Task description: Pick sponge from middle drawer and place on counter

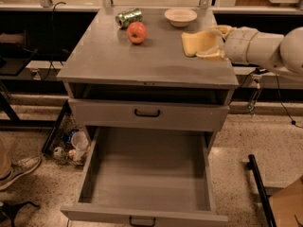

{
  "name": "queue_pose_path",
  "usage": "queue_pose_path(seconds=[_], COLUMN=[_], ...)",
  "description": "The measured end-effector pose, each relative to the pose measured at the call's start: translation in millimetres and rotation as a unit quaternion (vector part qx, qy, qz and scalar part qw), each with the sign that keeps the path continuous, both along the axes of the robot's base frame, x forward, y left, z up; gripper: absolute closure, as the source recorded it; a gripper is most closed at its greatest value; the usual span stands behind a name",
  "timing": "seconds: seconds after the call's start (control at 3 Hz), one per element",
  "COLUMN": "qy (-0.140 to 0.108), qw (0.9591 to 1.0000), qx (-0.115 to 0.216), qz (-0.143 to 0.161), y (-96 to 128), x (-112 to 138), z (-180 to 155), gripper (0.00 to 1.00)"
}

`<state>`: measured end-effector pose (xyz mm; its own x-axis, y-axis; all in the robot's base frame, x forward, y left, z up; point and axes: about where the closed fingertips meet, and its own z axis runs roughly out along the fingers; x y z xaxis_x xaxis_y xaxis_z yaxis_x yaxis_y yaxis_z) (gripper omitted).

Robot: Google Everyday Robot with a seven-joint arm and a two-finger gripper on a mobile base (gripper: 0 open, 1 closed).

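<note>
The pale yellow sponge (193, 43) is held in my gripper (208, 43), which is shut on it from the right. Both hang just above the right side of the grey counter (118, 56), a little in front of the cream bowl. I cannot tell whether the sponge touches the counter. My white arm (265, 46) reaches in from the right edge. The middle drawer (147, 174) is pulled wide open below, and its flat grey floor is bare.
A red apple (137, 32), a green can (129, 18) lying on its side and a cream bowl (180, 16) stand at the back of the counter. A shallower drawer front with a black handle (147, 113) sits above the open drawer. A shoe (19, 169) is at the lower left.
</note>
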<state>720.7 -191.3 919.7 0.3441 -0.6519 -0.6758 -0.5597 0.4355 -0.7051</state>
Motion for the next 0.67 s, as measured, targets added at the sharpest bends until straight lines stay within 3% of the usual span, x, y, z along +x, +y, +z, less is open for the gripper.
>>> queue_pose_path(seconds=[0.67], qy=[0.036], qw=[0.9990], qx=[0.022], qz=[0.014], y=[28.5], x=[60.5], z=[-5.5], gripper=[1.00])
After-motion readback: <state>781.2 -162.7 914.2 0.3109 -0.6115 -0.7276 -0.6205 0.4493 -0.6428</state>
